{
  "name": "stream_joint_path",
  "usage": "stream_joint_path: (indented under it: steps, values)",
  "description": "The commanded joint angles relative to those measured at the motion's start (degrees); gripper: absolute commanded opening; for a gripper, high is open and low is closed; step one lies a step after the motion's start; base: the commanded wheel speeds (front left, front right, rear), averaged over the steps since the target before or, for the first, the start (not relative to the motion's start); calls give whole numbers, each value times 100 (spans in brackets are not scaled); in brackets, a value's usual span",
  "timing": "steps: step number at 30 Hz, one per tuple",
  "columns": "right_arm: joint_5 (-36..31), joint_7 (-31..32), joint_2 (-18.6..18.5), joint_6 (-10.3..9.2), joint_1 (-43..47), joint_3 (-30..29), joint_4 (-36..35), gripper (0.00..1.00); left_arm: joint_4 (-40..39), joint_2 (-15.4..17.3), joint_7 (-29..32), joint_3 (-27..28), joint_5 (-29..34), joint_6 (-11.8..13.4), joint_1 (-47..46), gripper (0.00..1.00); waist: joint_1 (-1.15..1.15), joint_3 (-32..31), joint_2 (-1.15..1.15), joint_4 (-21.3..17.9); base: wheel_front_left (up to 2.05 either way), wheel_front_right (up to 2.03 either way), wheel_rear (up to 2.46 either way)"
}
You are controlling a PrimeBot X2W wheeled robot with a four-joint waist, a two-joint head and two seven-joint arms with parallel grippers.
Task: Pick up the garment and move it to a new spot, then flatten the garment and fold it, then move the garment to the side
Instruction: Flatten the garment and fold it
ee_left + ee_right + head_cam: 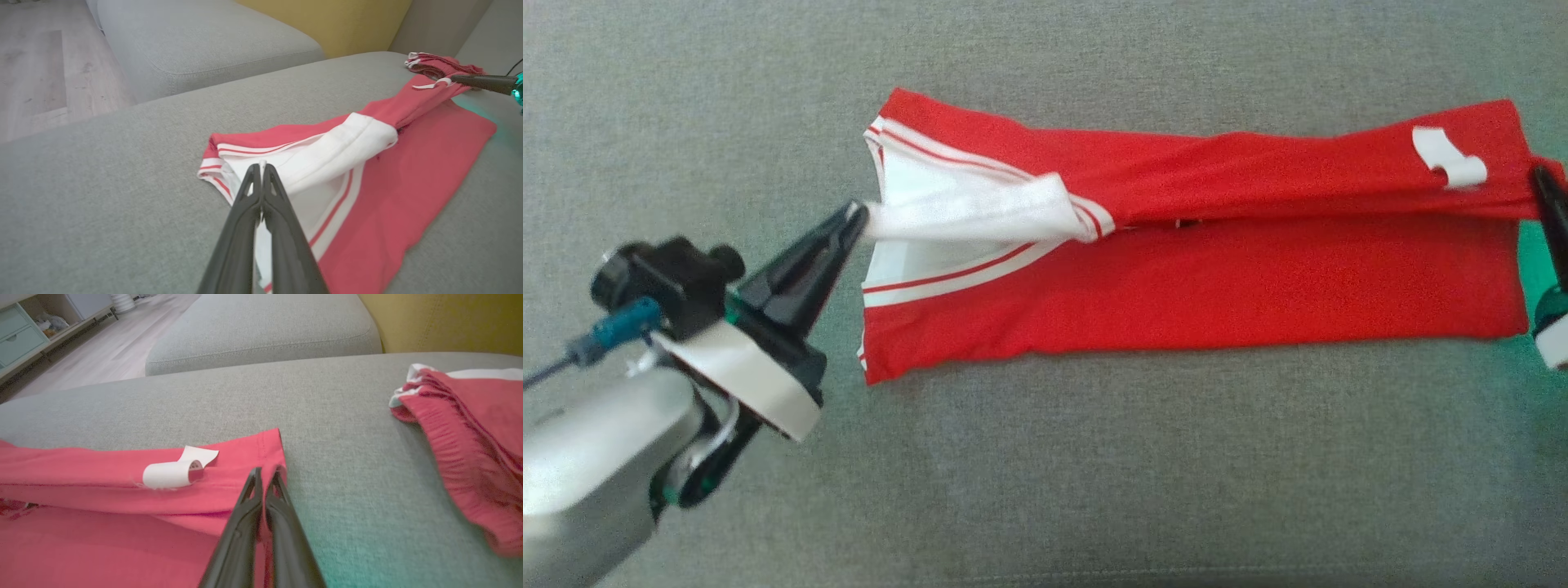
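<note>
Two end effectors are gripping one garment (1192,278). The left end effector (856,214) is pinching its fingers shut on a fold of white fabric at the striped end. The right end effector (1539,175) is closing narrowly on the red upper corner at the opposite end, just beside a curled white label (1450,159).

The left wrist view is confirming that the left end effector (261,165) is clamping white cloth between the tips. It is also taking in the right end effector (457,77) at the far end of the garment (408,163).

The right wrist view is adding a second red item (470,437) with a gathered band, which is lying apart from the garment (81,539) on the same grey cushion (327,416). It is also showing the right end effector (267,471), the label (167,473), a yellow backrest (449,318) and a wooden floor (114,347).

The garment is lying on the grey cushion (1045,457), partly folded lengthwise. Its long axis is running left to right across the head view, with the white-trimmed end pointing to the robot's left and the labelled end to its right.
</note>
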Motion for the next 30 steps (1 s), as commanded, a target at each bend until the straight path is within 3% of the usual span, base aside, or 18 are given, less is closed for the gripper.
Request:
stream_joint_path:
  steps: [1, 6, 7, 8, 9, 13, 18, 21, 25, 26, 30]
  values:
    - [-77, 32, -155, -4, 267, -126, -161, 0, -155, 279, -77, 241, -48, 90, -19, 0, 1, 2, 0, 5, 0, 0, 0]
    - [-299, 156, 96, -4, 631, -451, -259, 0, -156, 107, -164, 191, -138, 289, 311, 0, 1, 2, 0, 16, 0, 0, 0]
    - [-381, 150, 287, -4, 692, -577, -236, 100, -67, -34, -249, 258, -187, 378, 466, 65, 1, -31, 0, 4, 0, 0, 0]
    - [-381, 150, 287, -4, 692, -577, -236, 100, -67, -34, -249, 258, -187, 378, 466, 65, 1, -31, 0, 4, 0, 0, 0]
    - [-438, 106, 396, -4, 709, -669, -197, 100, 7, -127, -292, 320, -174, 452, 545, 100, 1, -58, 0, 5, 0, 0, 0]
    - [-744, -313, 909, -4, 879, -1129, -39, 100, 272, -674, -366, 854, 286, 942, 931, 100, 1, -261, 0, 42, 0, 0, 0]
    - [-1411, -674, 1747, -4, 1211, -2066, 120, 100, 202, -1605, -370, 2199, 1544, 1771, 1952, 100, 1, -578, 0, 110, 0, 0, 0]
    - [-1798, -721, 2296, -4, 1341, -2604, 155, 100, 9, -2097, -371, 2838, 2349, 2063, 2679, 100, 1, -758, 0, 146, 0, 0, 0]
    - [-2234, -729, 2769, -4, 1332, -3139, 344, 100, -251, -2671, -371, 3383, 3241, 2173, 3446, 100, 1, -959, 0, 309, 0, 0, 0]
    - [-2387, -691, 2870, -4, 1242, -3347, 501, 100, -342, -2893, -371, 3552, 3579, 2137, 3727, 100, 1, -1023, 0, 413, 0, 0, 0]
    - [-2697, -519, 2938, -4, 953, -3811, 898, 100, -503, -3258, -371, 3796, 4078, 1935, 4085, 100, 1, -1074, 0, 611, 0, 0, 0]
